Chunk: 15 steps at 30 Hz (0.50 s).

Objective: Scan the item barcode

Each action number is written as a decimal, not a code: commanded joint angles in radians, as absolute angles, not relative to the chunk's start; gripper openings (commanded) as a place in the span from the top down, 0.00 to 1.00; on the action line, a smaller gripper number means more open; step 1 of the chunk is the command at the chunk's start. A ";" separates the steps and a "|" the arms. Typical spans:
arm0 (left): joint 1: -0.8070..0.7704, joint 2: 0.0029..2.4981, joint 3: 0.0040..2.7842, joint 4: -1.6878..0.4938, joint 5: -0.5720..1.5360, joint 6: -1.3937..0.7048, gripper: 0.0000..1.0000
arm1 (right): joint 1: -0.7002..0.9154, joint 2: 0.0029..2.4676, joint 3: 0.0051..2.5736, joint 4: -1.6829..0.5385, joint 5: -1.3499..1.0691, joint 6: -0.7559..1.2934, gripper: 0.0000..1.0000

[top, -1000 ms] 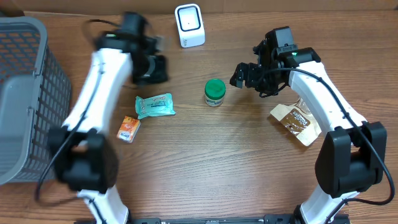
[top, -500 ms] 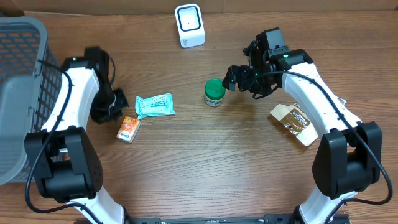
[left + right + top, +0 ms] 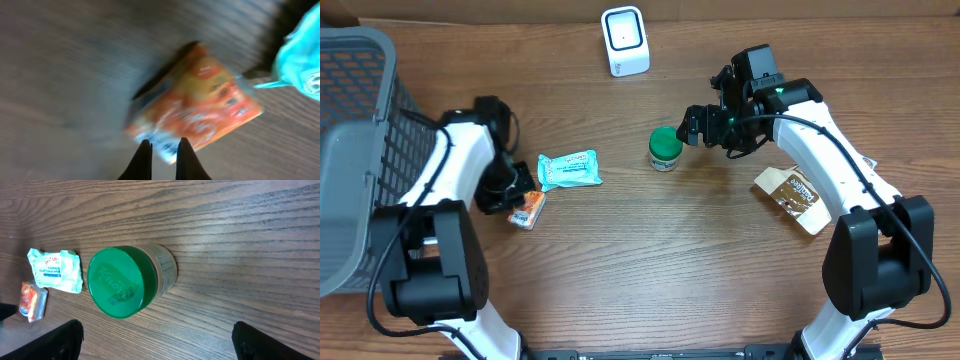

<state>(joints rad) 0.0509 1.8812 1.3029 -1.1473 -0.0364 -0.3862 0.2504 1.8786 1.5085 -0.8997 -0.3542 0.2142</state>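
A jar with a green lid (image 3: 665,147) stands upright mid-table. My right gripper (image 3: 698,125) hovers just right of it, open wide. In the right wrist view the jar (image 3: 120,282) lies ahead of the right gripper (image 3: 160,340), outside its fingers. The white scanner (image 3: 624,40) stands at the back edge. An orange packet (image 3: 528,208) lies at the front left, with my left gripper (image 3: 510,190) at its left end. In the blurred left wrist view the left gripper (image 3: 163,145) is shut, tips over the orange packet (image 3: 200,105), nothing visibly between them.
A teal packet (image 3: 569,170) lies right of the left gripper, above the orange one. A brown pouch (image 3: 798,195) lies under the right arm. A grey basket (image 3: 360,150) fills the left edge.
My left arm swung from the back of the table down to the orange packet. My right gripper shifted slightly left toward the jar and opened a little wider.
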 commanded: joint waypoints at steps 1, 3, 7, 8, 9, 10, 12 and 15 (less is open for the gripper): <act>0.006 1.870 1.202 -1.052 0.011 -0.374 0.96 | 0.250 1.882 1.498 -0.897 -0.348 0.208 0.04; -0.001 1.872 1.156 -0.981 0.039 -0.374 0.96 | 0.250 1.882 1.498 -0.898 -0.348 0.208 0.04; -0.010 1.872 1.108 -0.849 0.126 -0.369 0.96 | 0.250 1.882 1.498 -0.897 -0.349 0.208 0.04; -0.015 1.872 1.108 -0.818 0.155 -0.356 0.96 | 0.250 1.882 1.498 -0.897 -0.349 0.208 0.04; -0.023 1.871 1.109 -0.785 0.187 -0.337 0.96 | 0.250 1.882 1.498 -0.895 -0.349 0.208 0.04; -0.031 1.871 1.109 -0.756 0.215 -0.327 0.96 | 0.250 1.882 1.498 -0.894 -0.349 0.208 0.04; -0.048 1.871 1.109 -0.706 0.264 -0.317 0.96 | 0.250 1.882 1.498 -0.894 -0.349 0.208 0.04; -0.082 1.871 1.109 -0.644 0.318 -0.309 0.96 | 0.250 1.882 1.498 -0.894 -0.349 0.208 0.04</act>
<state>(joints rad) -0.0380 1.8416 1.1347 -0.6807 0.1833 -0.3553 0.2501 1.8786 1.5085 -0.9005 -0.3538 0.2123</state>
